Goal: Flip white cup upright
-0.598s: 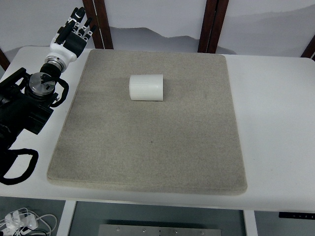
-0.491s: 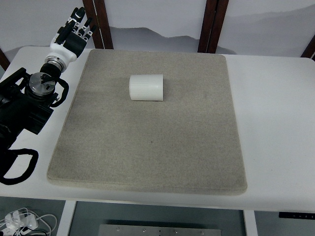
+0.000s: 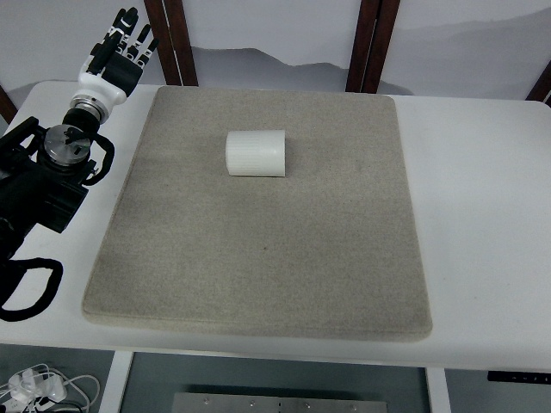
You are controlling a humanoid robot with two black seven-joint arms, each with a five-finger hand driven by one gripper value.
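Observation:
A white ribbed cup [image 3: 256,153] lies on its side on the grey mat [image 3: 267,249], in the mat's upper middle, its axis running left to right. My left hand [image 3: 120,47] is far off at the top left, beyond the mat's corner, with its fingers spread and holding nothing. Its black arm [image 3: 43,181] comes in along the left edge. The right arm does not show.
The mat covers most of a white table [image 3: 482,215], with bare white surface to the right and a strip on the left. Dark wooden posts [image 3: 176,39] stand behind the table. Cables [image 3: 39,385] lie on the floor at the bottom left.
My left hand and arm have shifted slightly left and up, away from the mat. The cup has not moved.

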